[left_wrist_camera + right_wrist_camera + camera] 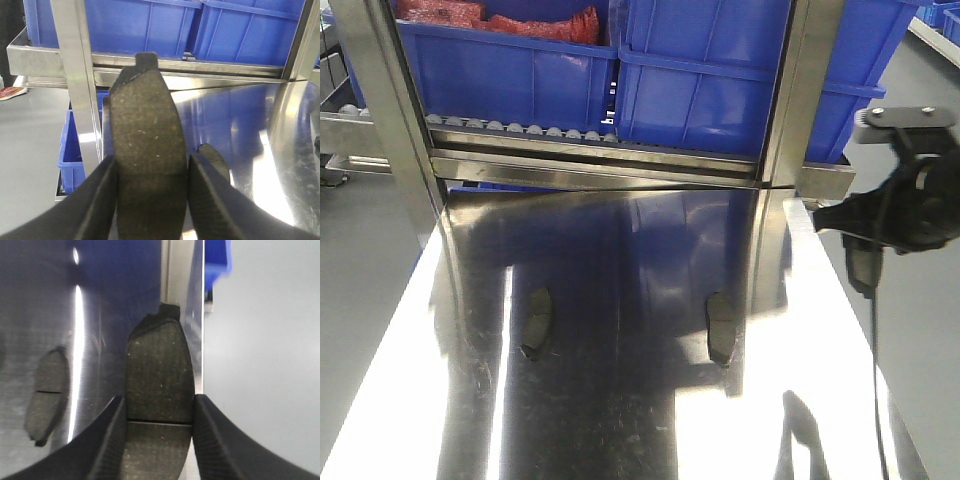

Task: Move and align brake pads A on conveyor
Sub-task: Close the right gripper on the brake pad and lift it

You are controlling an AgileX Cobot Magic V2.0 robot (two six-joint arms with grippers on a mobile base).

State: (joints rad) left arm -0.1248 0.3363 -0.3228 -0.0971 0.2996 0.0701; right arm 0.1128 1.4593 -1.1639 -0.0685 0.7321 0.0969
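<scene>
Left gripper [150, 172] was clamped on 1 brake pad [145, 125], gripped at its lower half with the tab end pointing away; a loose pad [213, 154] lay just right of the gripper on the steel table [280, 150]. Right gripper [159, 412] was closed on 1 held pad [159, 365]; another pad [47, 392] lay to its left, apparently flat.

Bright overhead light; glare streaks on steel table [410, 400], dark centre dims brake pads A [535, 322]. Wrist views: foreground soft, bg blurred only in right.

Two brake pads [535, 322] [720, 328] apart on table [620, 430], bins [520, 75] behind, perhaps on rollers [520, 127].
</scene>
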